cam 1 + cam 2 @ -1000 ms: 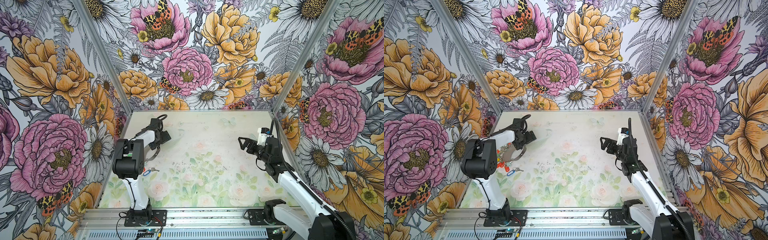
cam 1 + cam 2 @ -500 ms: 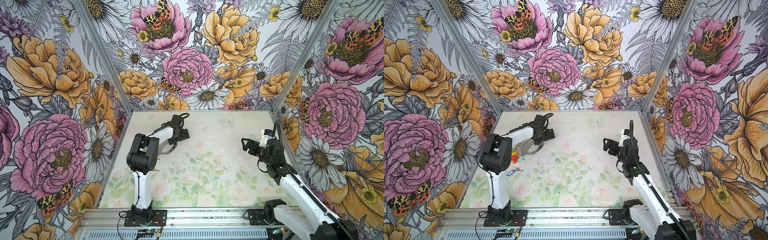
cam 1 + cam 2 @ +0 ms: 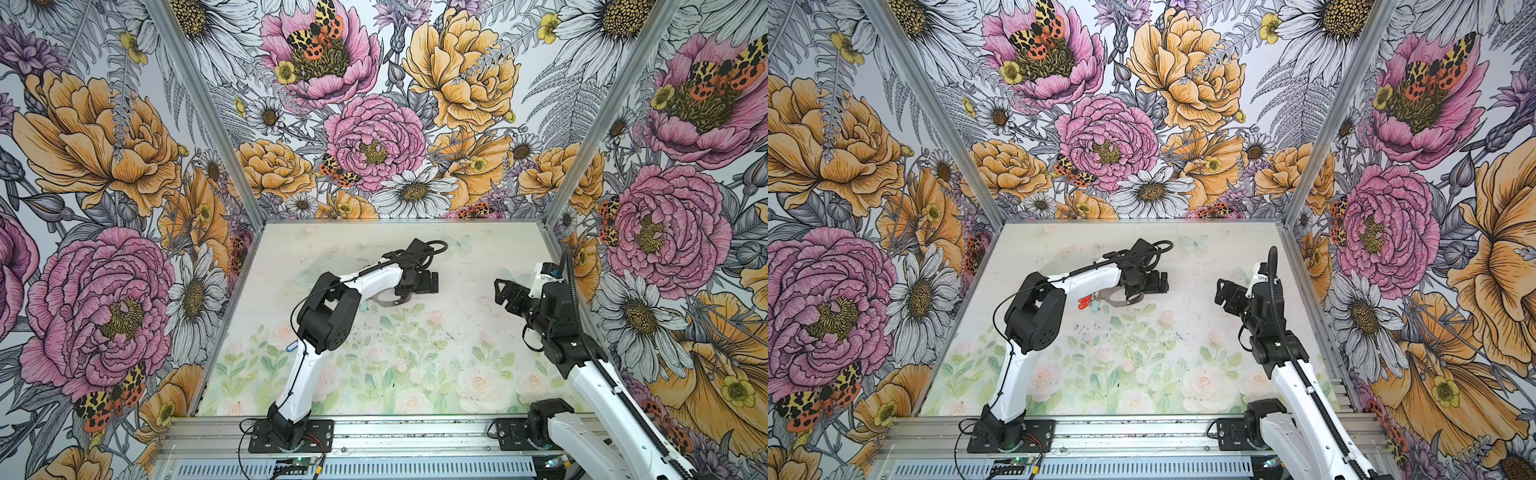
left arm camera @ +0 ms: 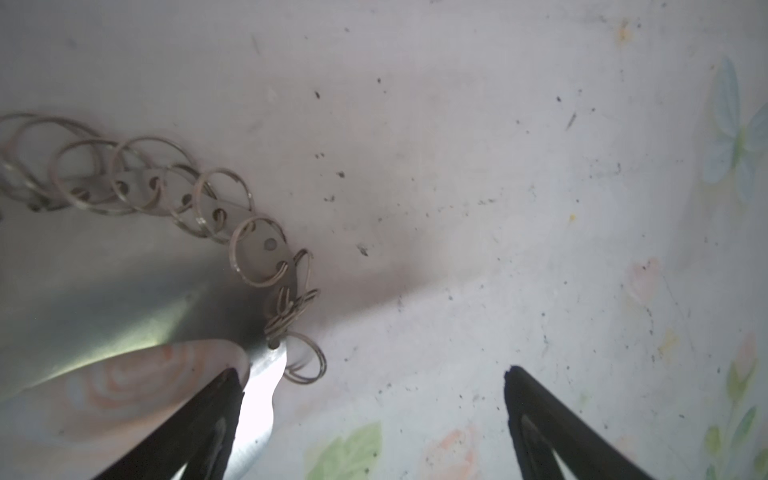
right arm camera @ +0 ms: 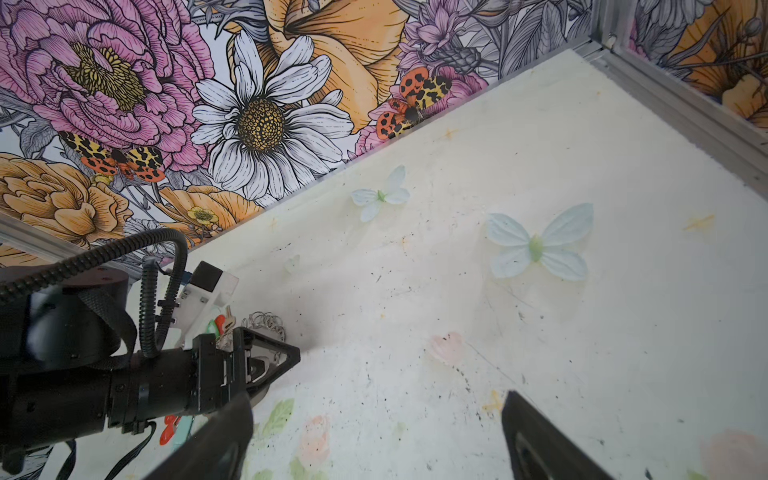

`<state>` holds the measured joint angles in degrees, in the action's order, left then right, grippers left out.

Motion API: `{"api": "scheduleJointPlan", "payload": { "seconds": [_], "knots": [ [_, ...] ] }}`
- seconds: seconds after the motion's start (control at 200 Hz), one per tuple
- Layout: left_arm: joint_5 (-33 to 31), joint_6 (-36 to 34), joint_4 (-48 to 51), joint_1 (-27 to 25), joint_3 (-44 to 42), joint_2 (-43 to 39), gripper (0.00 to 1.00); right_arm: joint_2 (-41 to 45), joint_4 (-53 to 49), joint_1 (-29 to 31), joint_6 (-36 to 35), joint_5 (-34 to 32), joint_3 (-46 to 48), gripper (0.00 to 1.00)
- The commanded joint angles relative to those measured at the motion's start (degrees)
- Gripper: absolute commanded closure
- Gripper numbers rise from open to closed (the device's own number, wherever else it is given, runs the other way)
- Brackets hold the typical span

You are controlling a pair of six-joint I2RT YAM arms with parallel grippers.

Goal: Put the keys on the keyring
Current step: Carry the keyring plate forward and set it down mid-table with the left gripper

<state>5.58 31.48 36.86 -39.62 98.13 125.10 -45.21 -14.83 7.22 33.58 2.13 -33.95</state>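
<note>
The left arm (image 3: 376, 277) bends sharply at the elbow and stretches forward, the left end effector (image 3: 430, 283) held low with its jaws spread wide. Across from it, the right arm (image 3: 596, 388) rises from its base, the right end effector (image 3: 502, 291) aloft, pointing toward its partner, jaws likewise wide apart.

Mid-frame in both top views, the white left arm (image 3: 1096, 278) hides most of the flat grey metal hoop (image 3: 1117, 304) and coloured plastic key tags (image 3: 1087, 303).
</note>
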Motion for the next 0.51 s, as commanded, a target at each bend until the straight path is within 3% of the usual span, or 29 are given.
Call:
{"api": "scheduleJointPlan", "payload": {
  "seconds": [0.0, 0.21, 0.325, 0.5],
  "knots": [
    [-3.0, -0.1, 2.0, 1.5, -4.2, -8.3, 0.01, 1.6, -1.2, 0.1, 0.6, -1.0, -0.5, 0.06],
    [-11.1, 5.8, 1.9, 3.6, -17.1, -20.1, 0.01, -0.7, -1.2, 0.1, -2.0, 0.4, -1.1, 0.06],
    [-19.8, 11.3, 1.8, 3.9, -27.7, -34.9, 0.01, -1.5, -1.1, 0.1, -2.3, 2.8, -1.8, 0.06],
    [-19.4, 19.8, 3.2, 10.3, -45.0, -53.6, 0.01, -2.1, -1.0, 0.5, -1.9, 3.1, -1.4, 0.06]
  ]
}}
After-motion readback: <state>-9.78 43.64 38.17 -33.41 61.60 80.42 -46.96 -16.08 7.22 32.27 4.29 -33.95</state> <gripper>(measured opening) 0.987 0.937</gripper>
